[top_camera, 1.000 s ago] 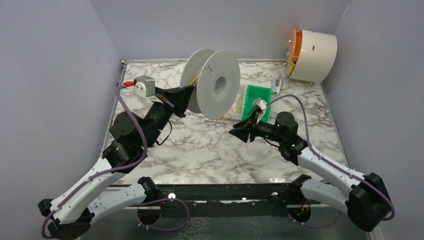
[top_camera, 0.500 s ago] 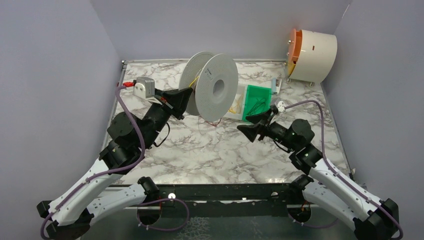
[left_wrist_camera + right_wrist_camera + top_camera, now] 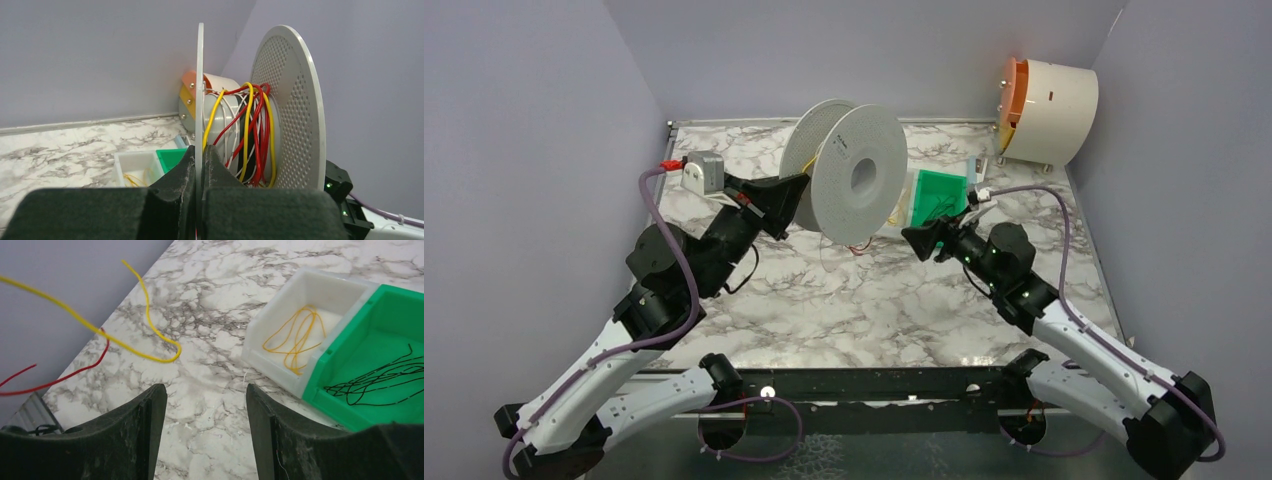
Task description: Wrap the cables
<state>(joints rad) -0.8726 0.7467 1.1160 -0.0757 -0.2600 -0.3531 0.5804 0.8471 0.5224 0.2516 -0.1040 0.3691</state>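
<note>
Firmly, left end effector pinches thin disc flange of spool; right end effector gapes empty; stringy cables.

One spool with two discs. Two bins sit side by side: one white bin, one green bin. One large white drum lies on the worktop.

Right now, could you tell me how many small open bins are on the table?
2. The white bin, holding yellow wires, sits against the green bin, which holds black wires; both lie to the right of the spool. More could be hidden.
</note>
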